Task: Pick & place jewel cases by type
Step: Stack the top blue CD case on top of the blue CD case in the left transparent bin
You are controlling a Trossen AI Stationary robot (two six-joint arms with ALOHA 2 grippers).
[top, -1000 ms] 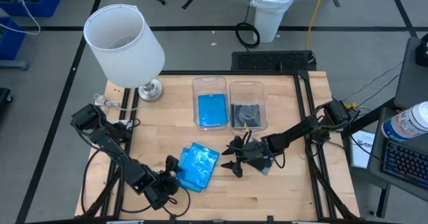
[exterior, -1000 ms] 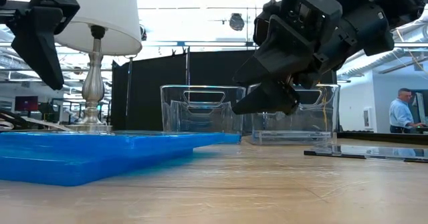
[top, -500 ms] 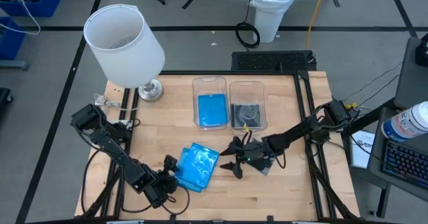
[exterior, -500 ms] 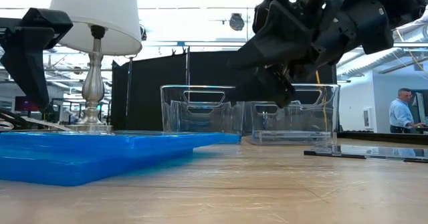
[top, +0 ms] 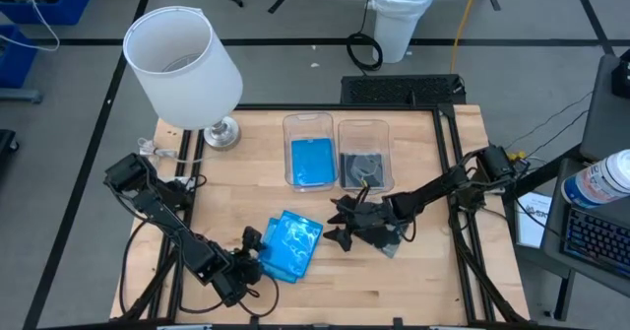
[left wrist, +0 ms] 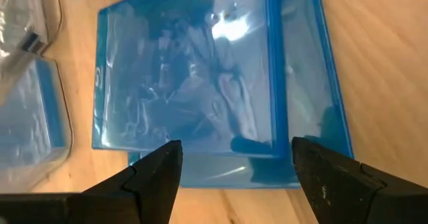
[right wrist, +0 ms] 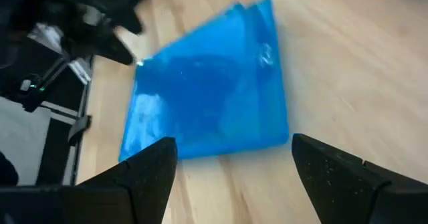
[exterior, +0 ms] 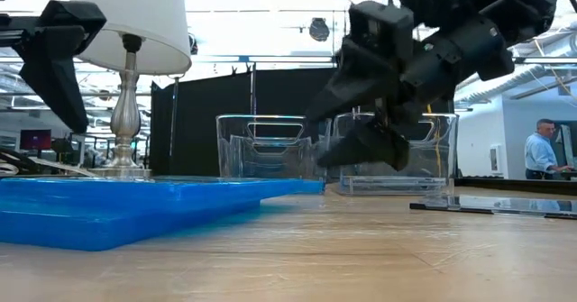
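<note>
Currently two bright blue translucent square plastic jewel cases (top: 290, 244) lie stacked, slightly fanned, on the light wooden surface (top: 423, 281), front-centre, a bit left of middle. Left end effector (top: 251, 254) sits low at the stack's left-front edge, fingers spread wide w/ nothing between them; in the left wrist view both dark fingertips (left wrist: 157, 174) frame the near edge of the blue stack (left wrist: 207, 83) w/o touching it. Right end effector (top: 345, 228) hovers just right of the stack, above the surface, also spread wide & empty; right wrist view looks down on the blue cases (right wrist: 207, 103) beyond its fingers (right wrist: 150, 167). Under/behind the right arm, a dark grey transparent flat jewel case (top: 386, 243) lies on the surface; in the low view it's a thin dark slab (exterior: 491, 206) at right. Further back, two clear rectangular plastic bins side by side: left bin (top: 310, 125) holds a blue case (top: 313, 162), right bin (top: 365, 128) holds a dark grey case (top: 362, 167). White-shaded lamp w/ silver base (top: 219, 131) stands at the back-left corner. Low view: a person (exterior: 542, 149) stands far off in the room at right.
</note>
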